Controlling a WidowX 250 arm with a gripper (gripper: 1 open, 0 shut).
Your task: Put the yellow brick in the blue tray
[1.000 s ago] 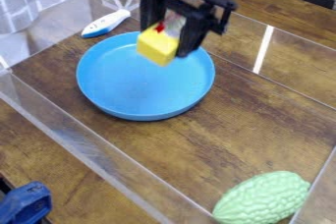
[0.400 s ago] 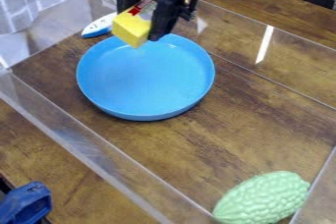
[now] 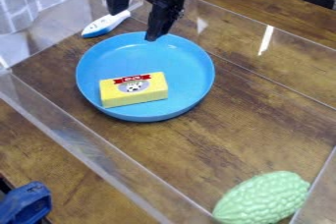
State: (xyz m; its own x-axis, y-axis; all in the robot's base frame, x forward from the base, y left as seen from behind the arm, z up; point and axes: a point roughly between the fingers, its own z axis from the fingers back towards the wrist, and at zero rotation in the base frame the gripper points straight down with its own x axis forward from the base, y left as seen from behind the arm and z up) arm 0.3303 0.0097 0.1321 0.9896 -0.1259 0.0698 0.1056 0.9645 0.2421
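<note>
- Since the biggest surface sets the stage, begin with the wooden table: dark brown planks with a visible grain, smooth enough to throw a pale streak of glare near the far right, and edged by clear, glassy walls along the near left.
- Next in size, the blue tray is a round, shallow dish of bright, matte-looking plastic with a raised rim, sitting flat on the wood at the left middle of the view.
- Smaller again, the black gripper hangs over the tray's far rim, its two dark fingers spread apart with nothing between them.
- At the near right corner lies a light-green oval object, bumpy all over and well apart from the tray.
- Smallest of the task's things, the yellow brick is a crisp rectangular block lying label-up inside the tray, left of its centre, the white-and-red label facing the camera; it is clear of the fingers.
- Beyond the tray's far left rim, a small blue-and-white object rests on the wood.
- Judging by this layout, the placing looks done and the step in hand is the retreat: best to lift straight up with the fingers kept wide, avoiding the rim and that small object behind it, so the tray is not nudged and the brick stays put.
</note>
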